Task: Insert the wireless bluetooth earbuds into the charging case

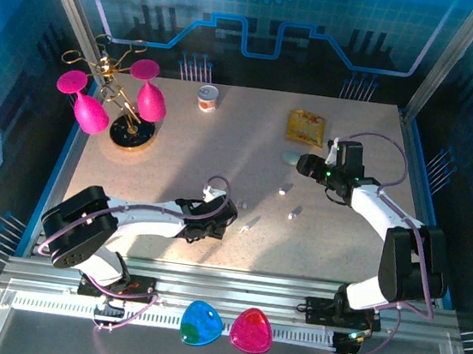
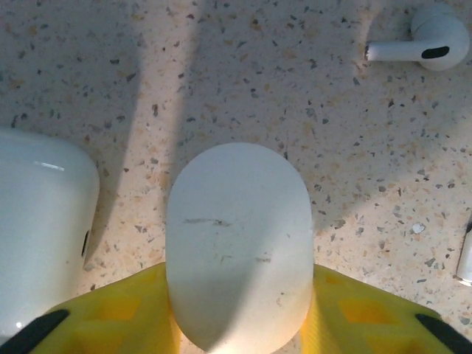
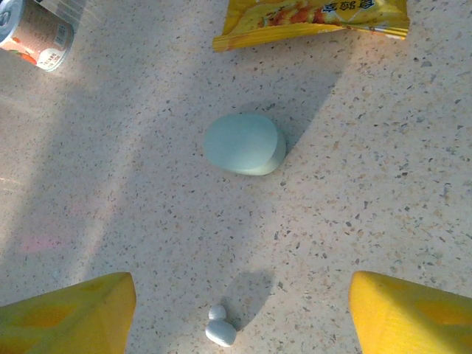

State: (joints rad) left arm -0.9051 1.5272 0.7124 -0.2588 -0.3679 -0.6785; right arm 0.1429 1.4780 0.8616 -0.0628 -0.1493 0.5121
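Observation:
My left gripper (image 2: 237, 313) is shut on a rounded white charging case (image 2: 237, 236), its yellow fingers (image 2: 125, 313) pressed against both sides. A second white case (image 2: 37, 236) lies just to the left. One white earbud (image 2: 422, 40) rests on the table ahead to the right, and another (image 2: 466, 254) pokes in at the right edge. My right gripper (image 3: 243, 310) hangs open above the table with a small earbud (image 3: 220, 328) lying between its fingers, untouched. A pale-green case (image 3: 245, 144) sits closed ahead of it. From above, several earbuds (image 1: 285, 189) lie scattered between the left gripper (image 1: 223, 218) and the right gripper (image 1: 303, 164).
A yellow snack packet (image 1: 306, 127) and a small can (image 1: 208, 98) lie at the back. A gold rack with pink glasses (image 1: 116, 102) stands at the back left. A blue (image 1: 201, 324) and a pink (image 1: 251, 330) object rest on the front rail.

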